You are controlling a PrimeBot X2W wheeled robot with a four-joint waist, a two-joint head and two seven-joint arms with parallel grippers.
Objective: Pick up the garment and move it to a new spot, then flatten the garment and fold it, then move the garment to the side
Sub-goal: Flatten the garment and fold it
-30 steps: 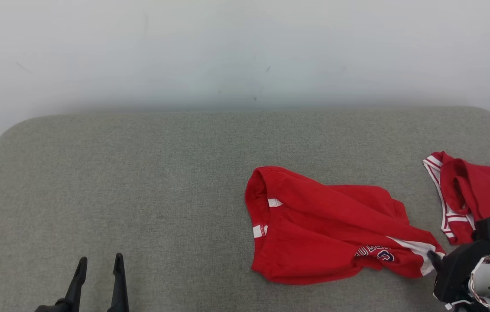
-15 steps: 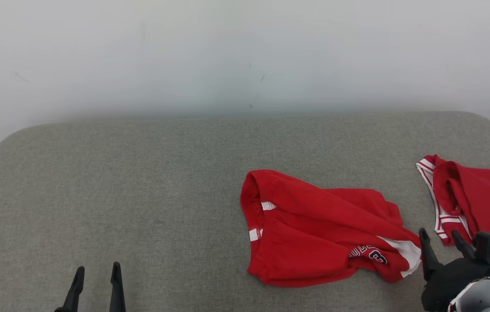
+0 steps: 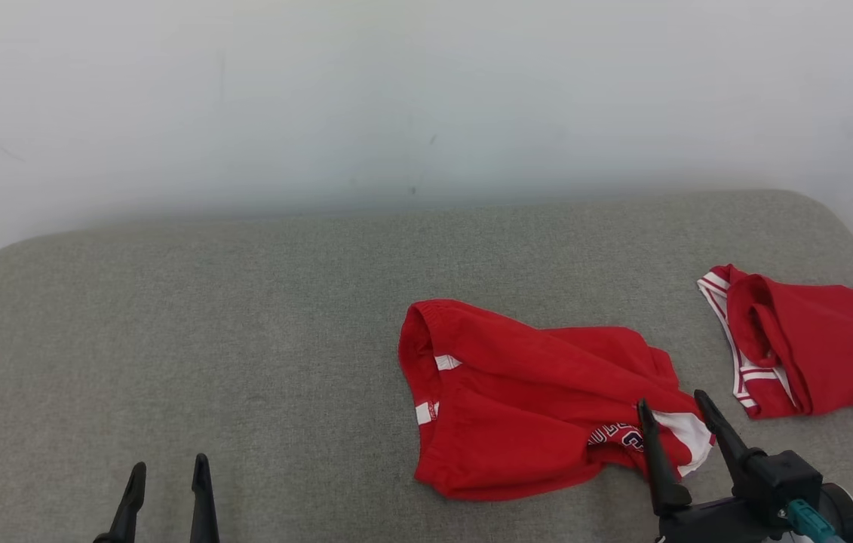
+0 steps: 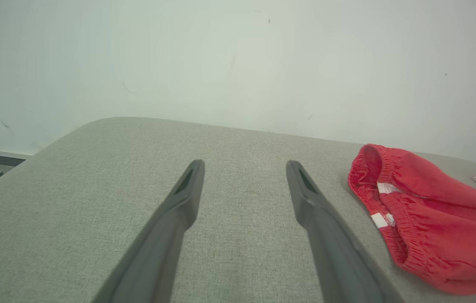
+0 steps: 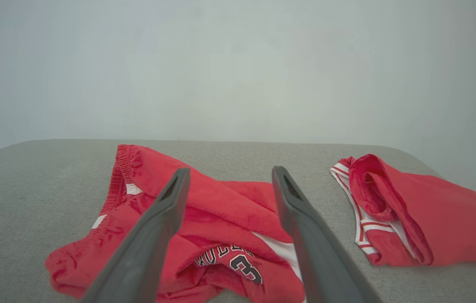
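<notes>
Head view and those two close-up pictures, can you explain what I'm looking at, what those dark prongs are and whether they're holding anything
You are seeing one moment from three cameras on a two-armed robot. The wide picture comes from its head, looking down on a grey padded surface. The other two come from cameras on its wrists, each looking along that arm's own two dark fingers.

Those prongs are the fingers. The left pincer sits at the lower left over bare fabric, open, holding nothing. The right pincer is open too, its fingers pointing at the crumpled red shorts with white trim and dark lettering; it grips nothing.

A second red garment, with white striped edging, lies apart at the right.
</notes>
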